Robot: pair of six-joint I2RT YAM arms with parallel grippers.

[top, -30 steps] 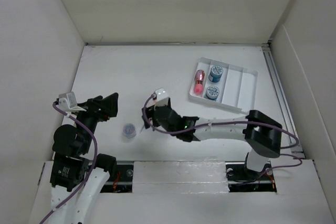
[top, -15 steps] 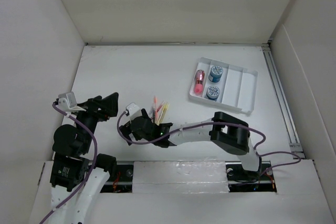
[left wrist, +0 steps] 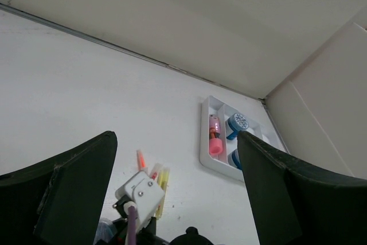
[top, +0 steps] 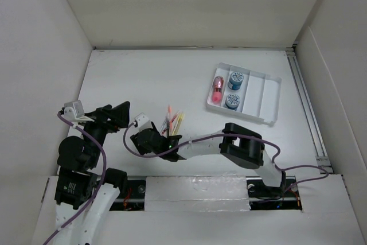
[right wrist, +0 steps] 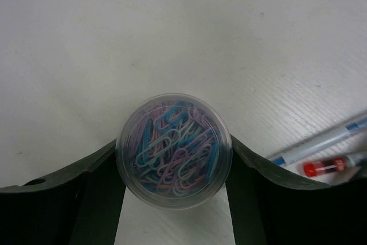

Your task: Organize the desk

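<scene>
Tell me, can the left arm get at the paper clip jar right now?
Probably not: the right tool is closed around the paper clip jar, and its wrist covers the jar from above.

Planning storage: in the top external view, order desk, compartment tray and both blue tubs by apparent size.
1. desk
2. compartment tray
3. far blue tub and near blue tub: they look alike, unranked.

You have soft, even overhead light on the desk, bright but slightly grey. Shadows on the desk are faint and soft-edged. Your right wrist view is dimmer, yet the paper-clip tub on the desk looks sharp.
</scene>
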